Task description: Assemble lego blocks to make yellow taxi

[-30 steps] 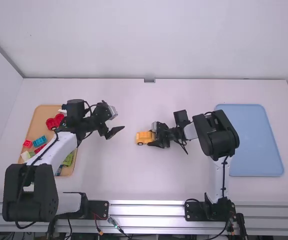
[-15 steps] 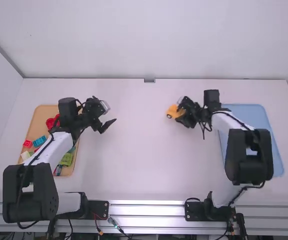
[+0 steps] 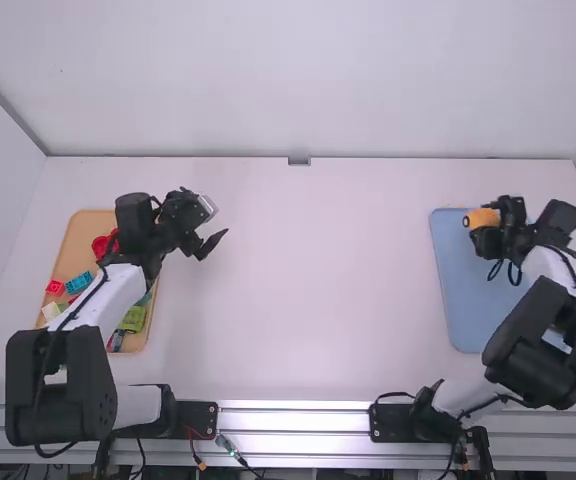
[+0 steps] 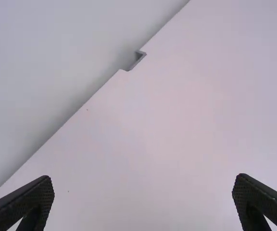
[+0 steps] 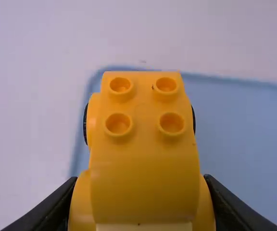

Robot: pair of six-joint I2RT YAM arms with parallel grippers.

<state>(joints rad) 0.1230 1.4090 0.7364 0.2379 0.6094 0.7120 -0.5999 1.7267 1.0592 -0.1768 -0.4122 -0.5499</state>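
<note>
Taxi [image 5: 143, 192] in right gripper [image 5: 139, 179]; jaws closed on the wide part of its body, one finger each side; roof studs [image 5: 119, 124] left free, presumably so the squeeze runs across the body and doesn't pry the stack apart. It sits over the blue tray [image 3: 468, 300], at the far corner on the left arm's side; it's held up clear of it. Reads as assembled, so tray is likely the drop-off; next is lower, level, release; risk is a wheel catching the rim or a piece popping off if squeezed harder.

Left gripper [image 4: 143, 178] has fingers spread wide, nothing between; it's over the table beside the parts bin [image 3: 76, 250], probably since its picking is done. Bin by left arm, tray by right: looks like supply one side, output the other.

Counts: 1 taxi; 4 studs on its roof; 2 wheels [image 5: 194, 120] visible, one per side; 1 tray; 1 bin; 2 grippers, one loaded, one empty. Spares in bin: 1 teal block [image 3: 79, 282], 2 round red pieces [image 3: 100, 246], plus some red, white and green ones; arm covers part, so no firm total.
</note>
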